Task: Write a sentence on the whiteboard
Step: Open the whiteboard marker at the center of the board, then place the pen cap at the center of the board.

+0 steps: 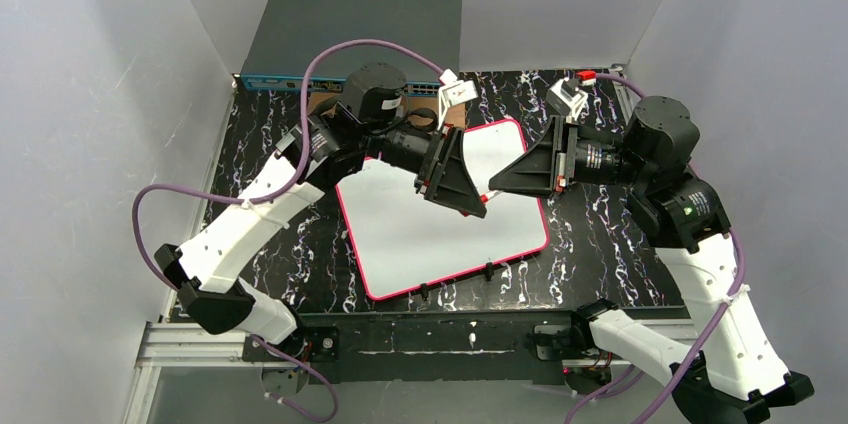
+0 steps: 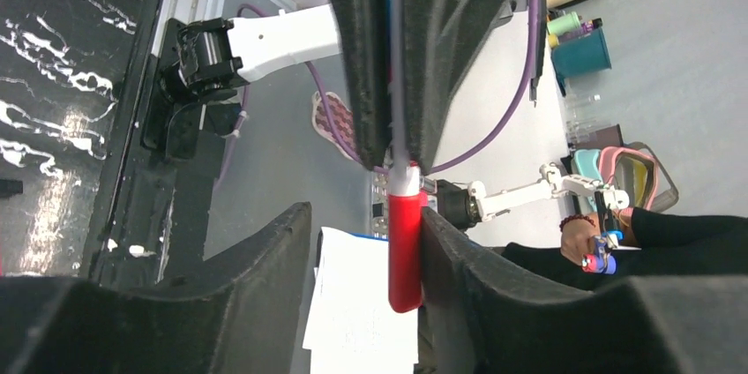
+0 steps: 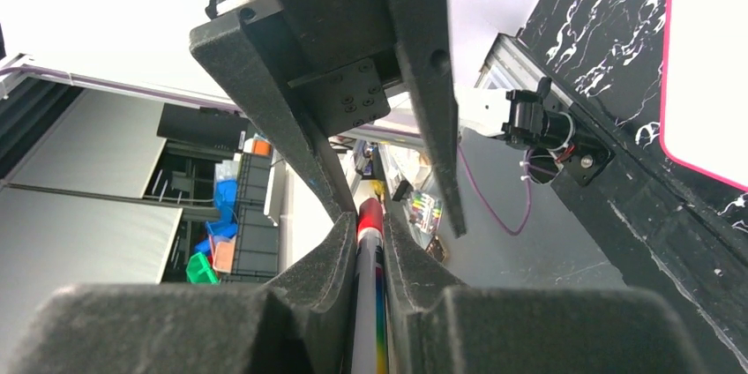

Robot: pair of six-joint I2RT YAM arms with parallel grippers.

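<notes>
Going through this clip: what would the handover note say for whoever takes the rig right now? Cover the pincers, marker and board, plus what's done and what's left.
Left pincer: open, with a finger on either side of the red end of the marker; one finger touches it.
Right pincer: shut on the marker's body, holding it in the air above the whiteboard.
Whiteboard: flat on the table between the arms; it looks blank in the top view.
Done: the marker is up and held in the right pincer.
Left: the red end looks capped, so probably uncap it, then bring the tip down and write the sentence.
</notes>
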